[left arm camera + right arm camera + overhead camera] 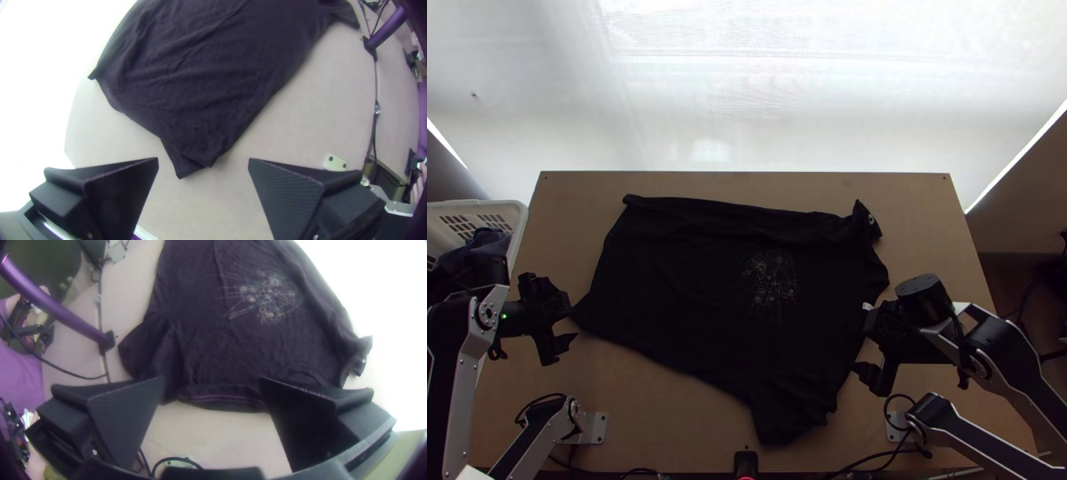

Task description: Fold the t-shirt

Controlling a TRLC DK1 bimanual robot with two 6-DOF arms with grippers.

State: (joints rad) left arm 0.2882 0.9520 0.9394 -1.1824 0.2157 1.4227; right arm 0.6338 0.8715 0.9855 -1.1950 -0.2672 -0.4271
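A black t-shirt [683, 272] lay spread and lightly wrinkled across a wooden table [667, 408], its printed chest facing up, as the left gripper [561, 318] stood wide open near a hem corner and the right gripper [865, 344], also wide open, at the collar end.

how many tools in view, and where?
2. Left tool: open, by the t-shirt's left corner. Right tool: open, by the shirt's right edge.
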